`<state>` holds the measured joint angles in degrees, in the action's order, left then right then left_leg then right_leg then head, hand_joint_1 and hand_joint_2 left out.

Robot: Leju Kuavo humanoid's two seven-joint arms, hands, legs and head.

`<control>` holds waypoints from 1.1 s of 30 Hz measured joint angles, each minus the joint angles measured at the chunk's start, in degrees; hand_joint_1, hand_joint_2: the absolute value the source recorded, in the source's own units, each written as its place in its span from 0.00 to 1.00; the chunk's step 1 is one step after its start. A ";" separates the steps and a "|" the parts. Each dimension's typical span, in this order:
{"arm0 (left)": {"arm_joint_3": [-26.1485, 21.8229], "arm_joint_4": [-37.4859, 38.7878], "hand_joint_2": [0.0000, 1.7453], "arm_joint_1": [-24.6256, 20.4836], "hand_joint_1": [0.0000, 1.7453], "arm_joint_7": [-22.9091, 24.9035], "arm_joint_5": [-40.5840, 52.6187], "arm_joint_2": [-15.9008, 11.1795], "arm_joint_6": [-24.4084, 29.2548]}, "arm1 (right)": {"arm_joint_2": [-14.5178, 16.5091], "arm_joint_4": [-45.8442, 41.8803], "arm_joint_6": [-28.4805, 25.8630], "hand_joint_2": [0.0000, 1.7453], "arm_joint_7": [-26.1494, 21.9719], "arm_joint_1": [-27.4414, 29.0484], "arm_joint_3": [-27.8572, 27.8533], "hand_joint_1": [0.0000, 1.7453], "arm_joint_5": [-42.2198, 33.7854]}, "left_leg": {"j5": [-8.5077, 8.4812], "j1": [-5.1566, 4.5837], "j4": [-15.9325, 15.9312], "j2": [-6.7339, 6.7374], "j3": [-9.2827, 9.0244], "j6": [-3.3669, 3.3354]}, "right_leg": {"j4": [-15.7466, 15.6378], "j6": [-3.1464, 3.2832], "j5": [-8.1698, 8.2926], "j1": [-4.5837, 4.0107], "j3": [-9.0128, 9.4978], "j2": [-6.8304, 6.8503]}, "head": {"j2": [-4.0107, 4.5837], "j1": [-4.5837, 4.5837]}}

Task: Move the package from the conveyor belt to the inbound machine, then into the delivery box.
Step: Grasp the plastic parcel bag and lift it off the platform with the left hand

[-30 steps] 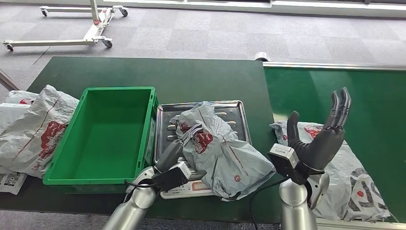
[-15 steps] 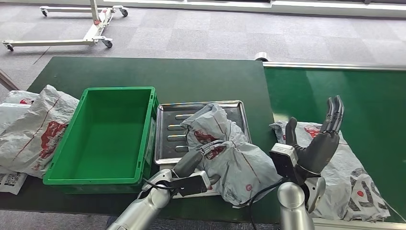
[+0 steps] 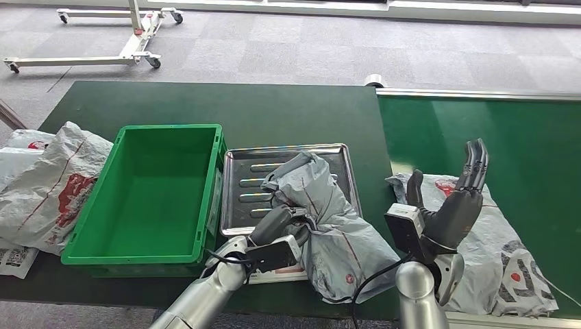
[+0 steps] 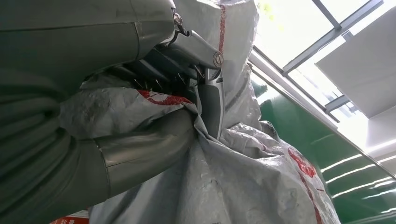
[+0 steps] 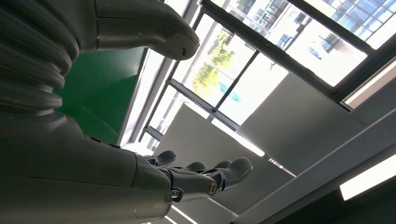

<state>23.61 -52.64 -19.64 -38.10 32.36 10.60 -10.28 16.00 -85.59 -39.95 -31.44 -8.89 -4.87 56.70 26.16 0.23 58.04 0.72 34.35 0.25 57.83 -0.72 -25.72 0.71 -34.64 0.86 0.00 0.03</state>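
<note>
Left hand (image 3: 277,226) — fingers clamped on the grey package (image 3: 329,226) over the metal tray (image 3: 236,205); green box (image 3: 147,195) lies just leftward. Right hand (image 3: 455,202) — fingers spread, holding nothing.

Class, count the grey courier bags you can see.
4: one gripped over the tray, one on the belt, two left of the green box; others may be hidden.

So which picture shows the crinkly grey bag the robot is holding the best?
The head view: the whole crinkly grey plastic package shows there, lying partly on the metal tray, gripped by the left hand. The left wrist view shows a close patch of it bunched in the fingers. The right wrist view looks up at windows.
</note>
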 joint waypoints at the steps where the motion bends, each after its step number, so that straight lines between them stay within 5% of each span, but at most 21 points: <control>1: 0.00 0.00 1.00 -0.04 1.00 0.00 -0.17 0.00 0.07 | 0.00 0.07 0.00 1.00 0.05 0.01 0.00 0.00 0.03 | 0.00 0.00 0.00 0.00 0.00 0.00 | 0.00 0.00 0.00 0.00 0.00 0.00 | 0.00 0.01; 9: 0.00 -0.40 1.00 -0.02 1.00 0.38 -1.50 -0.13 2.47 | -0.02 0.39 0.00 1.00 0.91 0.15 0.00 0.00 0.22 | 0.00 0.00 0.00 0.00 0.00 0.00 | 0.00 0.00 0.00 -0.01 -0.01 0.00 | 0.00 0.01; 20: -2.28 -3.57 1.00 0.07 1.00 2.16 -0.12 -1.60 13.18 | -0.09 0.42 0.00 1.00 1.55 0.61 -0.06 0.00 0.93 | -0.01 0.00 0.00 0.01 0.01 0.00 | 0.00 0.00 0.00 -0.01 -0.01 -0.01 | 0.00 0.00; 33: -8.29 -11.09 1.00 0.68 1.00 6.62 5.28 -5.42 21.12 | -0.26 1.79 0.00 1.00 1.60 0.98 -0.36 0.00 1.90 | -0.04 0.02 -0.01 0.02 0.01 0.07 | 0.01 0.02 0.00 -0.09 -0.03 -0.02 | 0.00 0.00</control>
<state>15.31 -63.73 -18.96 -31.48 37.64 5.18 10.83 15.74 -83.80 -39.95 -29.83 -7.91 -5.23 58.60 26.11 0.24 58.02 0.74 34.36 0.32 57.84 -0.70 -25.72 0.62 -34.67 0.84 0.00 0.03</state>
